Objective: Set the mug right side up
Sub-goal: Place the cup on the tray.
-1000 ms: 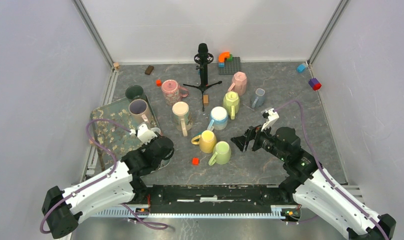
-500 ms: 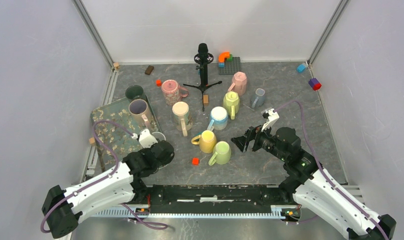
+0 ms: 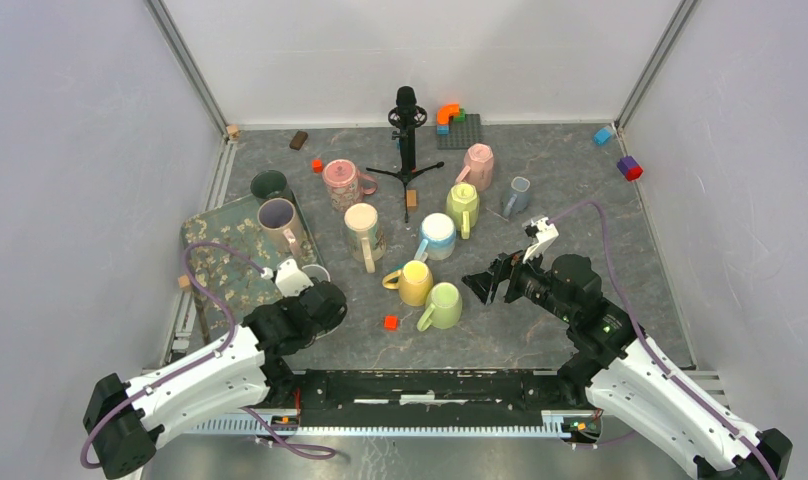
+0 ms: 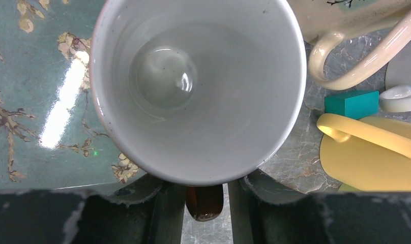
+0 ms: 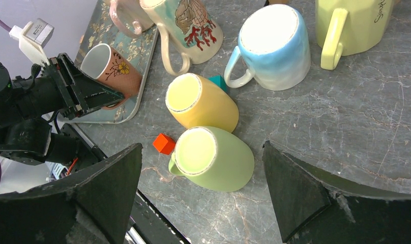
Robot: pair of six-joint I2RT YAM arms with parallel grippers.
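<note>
Only cropped script marks the lime mug (image 5: pixel 361 25).

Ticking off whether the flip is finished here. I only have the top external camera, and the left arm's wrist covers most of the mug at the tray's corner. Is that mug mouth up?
Observer: Yes. The left wrist camera looks straight into the open mouth of the mug: bare white inside, standing on the floral tray.
Operator: Where is its handle?
Observer: The brown handle lies between the fingers of the left gripper; whether they pinch it I cannot tell.
Operator: Which mug is it?
Observer: From the right wrist camera its outside is brownish pink with a yellow flower.
</note>
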